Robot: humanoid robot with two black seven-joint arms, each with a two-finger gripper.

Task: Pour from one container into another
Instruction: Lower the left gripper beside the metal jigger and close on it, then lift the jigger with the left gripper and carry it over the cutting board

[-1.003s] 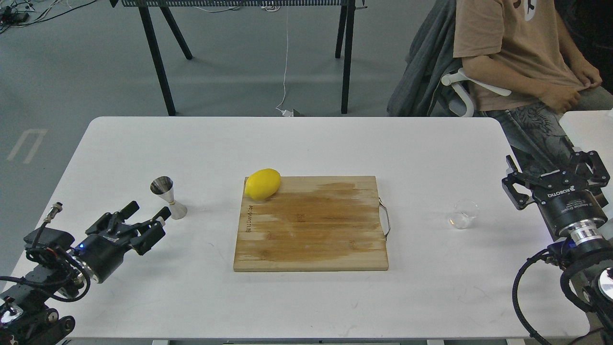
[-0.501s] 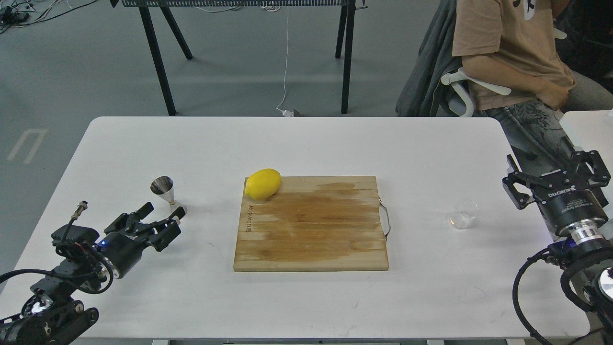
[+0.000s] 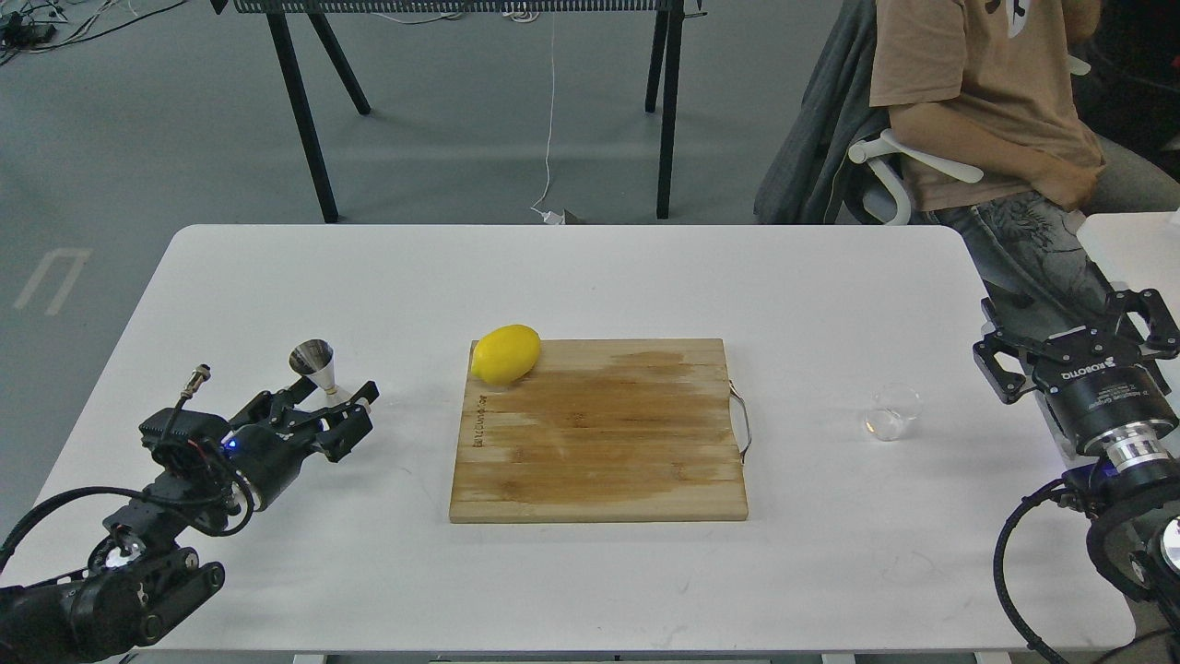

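The steel hourglass jigger [image 3: 313,361] stands upright on the left side of the white table [image 3: 590,277]. My left gripper [image 3: 333,397] is open, one finger on each side of the jigger's lower cone, which it partly hides. Whether the fingers touch the steel is not clear. The small clear glass cup [image 3: 892,411] sits on the table to the right of the cutting board. My right gripper [image 3: 1075,339] is open and empty, to the right of the cup and well apart from it.
A wooden cutting board [image 3: 599,443] with a metal handle lies in the middle, a yellow lemon [image 3: 505,353] on its far left corner. A seated person [image 3: 986,101] is beyond the table's far right corner. Black table legs [image 3: 304,120] stand behind.
My left arm has moved forward and to the right until its open fingers straddle the jigger's base. The right gripper shifted slightly to the right. The cup, lemon and board stayed put.
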